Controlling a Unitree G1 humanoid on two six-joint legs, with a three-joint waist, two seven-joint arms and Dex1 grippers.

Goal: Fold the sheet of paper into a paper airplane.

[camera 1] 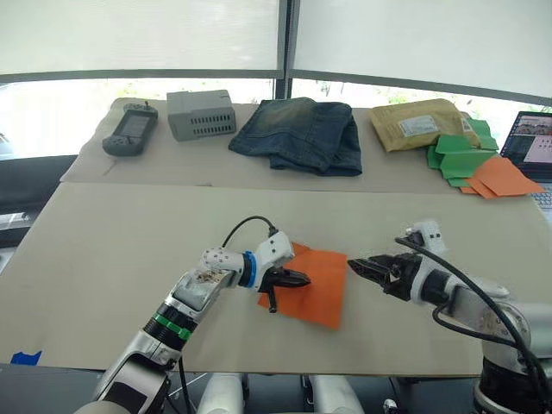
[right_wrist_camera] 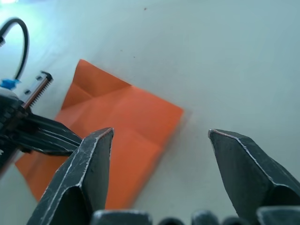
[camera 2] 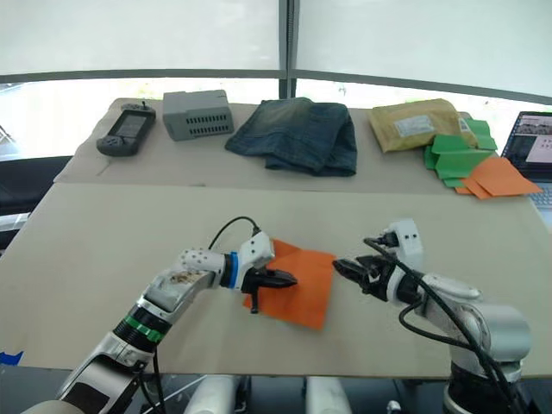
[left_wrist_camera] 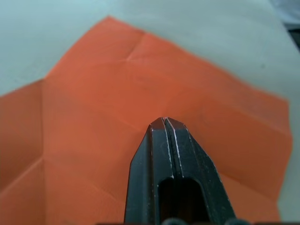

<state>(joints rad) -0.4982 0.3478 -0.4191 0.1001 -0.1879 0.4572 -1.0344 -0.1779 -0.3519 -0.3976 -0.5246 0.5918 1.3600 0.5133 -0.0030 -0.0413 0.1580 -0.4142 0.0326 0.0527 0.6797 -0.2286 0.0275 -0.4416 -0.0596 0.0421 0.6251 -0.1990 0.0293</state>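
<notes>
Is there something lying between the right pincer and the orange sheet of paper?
Nothing visible. Bare table separates the open right pincer from the sheet of paper; the shut left pincer is over the sheet's other side.

No legible text, label, brand, number or sign is present; the label on the yellow padded envelope (camera 1: 424,123) is unreadable.

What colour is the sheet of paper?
Bright orange sheet of paper, best seen in the left wrist view.

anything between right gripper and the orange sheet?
Nothing. In the right wrist view, only bare table lies between the open right gripper and the sheet of paper.
</notes>
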